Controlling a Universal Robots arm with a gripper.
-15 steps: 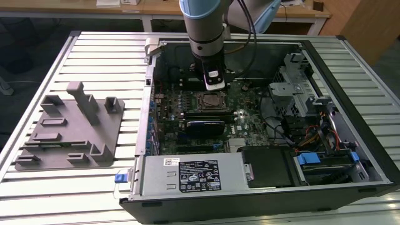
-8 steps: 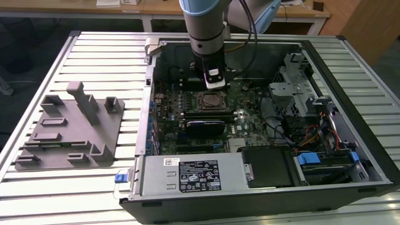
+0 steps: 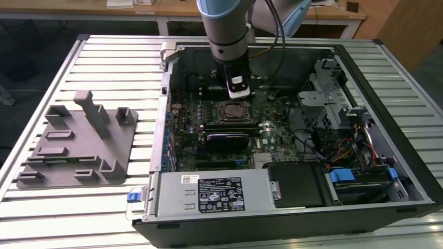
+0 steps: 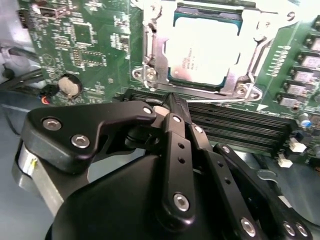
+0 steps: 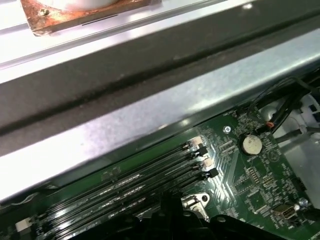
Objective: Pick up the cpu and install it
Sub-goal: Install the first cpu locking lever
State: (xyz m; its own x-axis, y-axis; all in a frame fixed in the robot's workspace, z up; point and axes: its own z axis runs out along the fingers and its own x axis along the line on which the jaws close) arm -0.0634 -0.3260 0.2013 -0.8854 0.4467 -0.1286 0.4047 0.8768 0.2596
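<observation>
One shiny silver-grey square cpu [image 4: 202, 50] is lying seated in the steel-framed motherboard socket [image 4: 151, 55], just beyond the black linkage gripper [image 4: 172, 102], whose fingers are pressing together, holding nothing, above four black memory slots [image 4: 235, 125].

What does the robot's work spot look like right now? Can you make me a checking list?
Surface: slatted metal table, holding an open computer case.
Job's things: cpu sits in the motherboard socket.
Clutter: grey fixture block on the exterior view's left.
Tool: tool hangs over the memory slots beside the socket, holding nothing.
Cables: coloured wires inside the case.
Surroundings: wooden desks behind.
</observation>
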